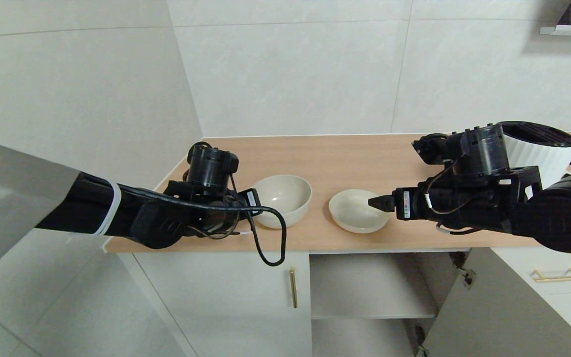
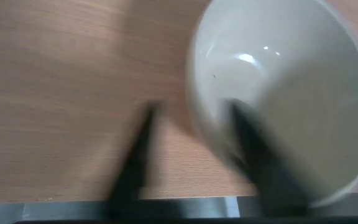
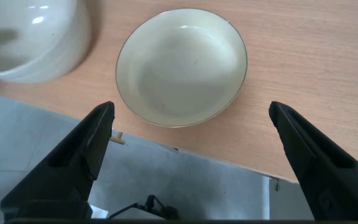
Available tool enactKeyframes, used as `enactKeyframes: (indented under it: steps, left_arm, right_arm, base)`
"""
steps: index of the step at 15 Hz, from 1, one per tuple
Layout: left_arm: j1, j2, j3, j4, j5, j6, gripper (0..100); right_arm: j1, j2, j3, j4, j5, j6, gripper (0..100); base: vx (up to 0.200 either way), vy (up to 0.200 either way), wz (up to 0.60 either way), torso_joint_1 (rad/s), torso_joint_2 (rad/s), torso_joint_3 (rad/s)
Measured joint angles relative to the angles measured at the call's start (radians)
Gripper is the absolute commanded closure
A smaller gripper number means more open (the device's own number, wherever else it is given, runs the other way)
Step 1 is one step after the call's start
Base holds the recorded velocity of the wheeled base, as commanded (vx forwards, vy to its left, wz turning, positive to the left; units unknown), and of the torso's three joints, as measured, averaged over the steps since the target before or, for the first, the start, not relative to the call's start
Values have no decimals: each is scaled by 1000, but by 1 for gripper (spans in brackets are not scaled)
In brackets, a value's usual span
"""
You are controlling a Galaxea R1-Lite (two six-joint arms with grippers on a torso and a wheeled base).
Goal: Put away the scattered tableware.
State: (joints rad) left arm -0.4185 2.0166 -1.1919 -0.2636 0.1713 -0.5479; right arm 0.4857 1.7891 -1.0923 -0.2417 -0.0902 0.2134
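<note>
two cream ceramic bowls sit just apart near the front edge of one light wooden countertop [image 1: 345, 153]: one deep round bowl [image 1: 283, 198] on the left and one shallow, wide bowl [image 1: 357, 210] on the right. the left gripper [image 2: 191, 112] is spread open astride the deep bowl's rim, one finger seemingly inside it and one outside, though the view is blurred. the right gripper [image 3: 191, 121] hovers at the shallow bowl, its two fingers splayed wide, holding nothing.

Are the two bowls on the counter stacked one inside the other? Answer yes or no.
No: the deeper bowl and the shallow bowl sit side by side, apart, on the wooden counter.
</note>
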Motion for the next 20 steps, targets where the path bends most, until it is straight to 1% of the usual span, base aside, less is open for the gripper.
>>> enactKeyframes:
  steps: [6, 14, 15, 20]
  left_arm:
    - [0, -33, 9, 0, 6, -1, 100]
    - [0, -122, 70, 0, -3, 4, 100]
    - [0, -127, 73, 0, -3, 4, 100]
    - [0, -138, 79, 0, -3, 2, 100]
  right_arm:
    - [0, 8, -11, 4, -13, 6, 0]
    - [2, 128, -77, 3, -217, 10, 0]
    - [0, 150, -90, 0, -232, 18, 0]
    - [-13, 235, -152, 0, -241, 84, 0]
  base:
    - [0, 0, 0, 0, 0, 0]
    - [0, 0, 0, 0, 0, 0]
    - [0, 0, 0, 0, 0, 0]
    - [0, 0, 0, 0, 0, 0]
